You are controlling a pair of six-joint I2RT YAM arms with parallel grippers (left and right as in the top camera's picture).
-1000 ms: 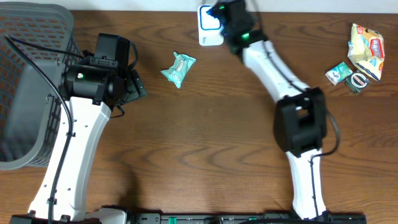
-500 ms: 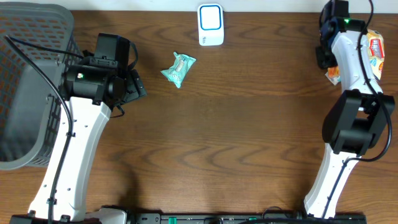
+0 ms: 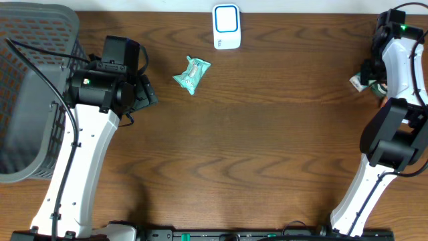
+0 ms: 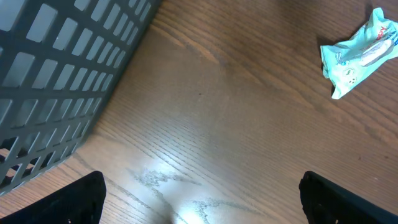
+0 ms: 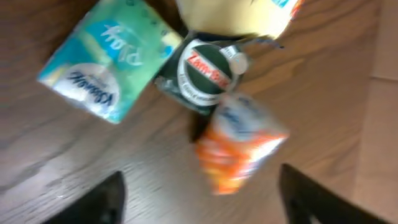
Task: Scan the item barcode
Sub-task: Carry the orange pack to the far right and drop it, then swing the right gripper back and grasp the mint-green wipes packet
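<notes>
Hovering with jaws spread wide and empty, the right gripper [image 5: 202, 204] has the orange packet [image 5: 239, 143] just ahead of its fingertips, scanned and just set down, so it should leave that packet by the green tin [image 5: 208, 74], without closing.

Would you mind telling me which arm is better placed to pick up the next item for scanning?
Left. The right gripper, open, hangs just over the orange packet and green tin; the left gripper sits beside the basket, near the unscanned teal packet.
</notes>
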